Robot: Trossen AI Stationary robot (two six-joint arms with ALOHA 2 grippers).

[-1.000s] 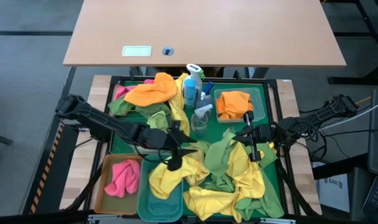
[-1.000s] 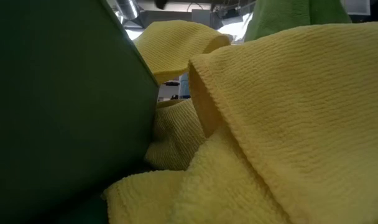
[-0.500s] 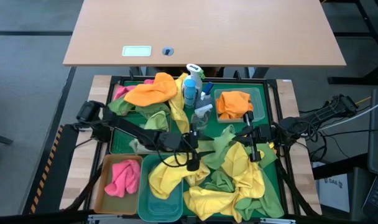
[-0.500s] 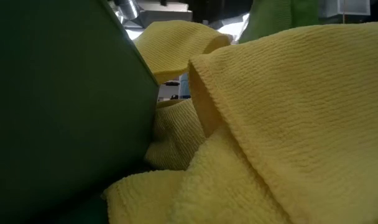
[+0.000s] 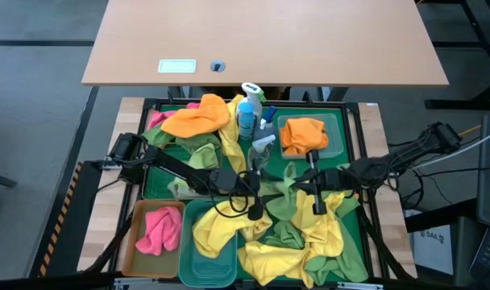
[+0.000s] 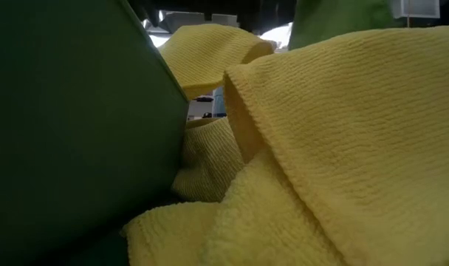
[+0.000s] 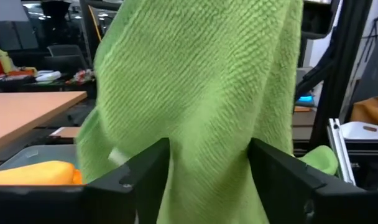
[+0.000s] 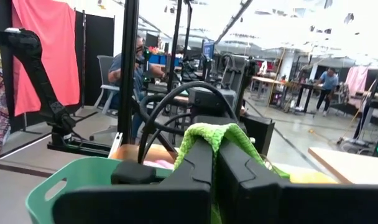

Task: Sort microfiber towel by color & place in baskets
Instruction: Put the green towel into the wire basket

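Observation:
A green towel (image 5: 291, 192) is raised over the heap of yellow and green towels (image 5: 297, 238) in the big green tray (image 5: 152, 184). My right gripper (image 5: 316, 203) reaches in from the table's right and is shut on this towel. Coming from the left, my left gripper (image 5: 255, 211) is open. In the left wrist view the green towel (image 7: 201, 81) hangs between its two fingers. The amber basket (image 5: 130, 242) holds a pink towel (image 5: 160, 228). A yellow towel (image 5: 217, 225) drapes into the teal basket (image 5: 206, 266). An orange towel (image 5: 303, 134) lies in the clear bin (image 5: 335, 133). My left gripper has the green towel's hanging part (image 7: 204, 143) filling the gap between its open fingers; I cannot tell whether they touch it. My right gripper pinches a bunched fold of the green towel (image 8: 215, 132) between its two fingers, which lie about level and come from the table's right. The cloth humps up over the fingertips, and its lower part rests on the heap.
Spray bottles (image 5: 249, 113) stand at the tray's far middle, close behind both grippers. More orange, green and pink towels (image 5: 198, 117) are piled at the far left. A bare wooden table (image 5: 261, 40) lies beyond. In the low view, yellow cloth (image 6: 343, 148) fills the picture.
My left gripper has swung toward the table's right and down, up to the green towel. My right gripper has shifted a little toward the left with the towel, which now stands bunched up between the two grippers and was already raised before.

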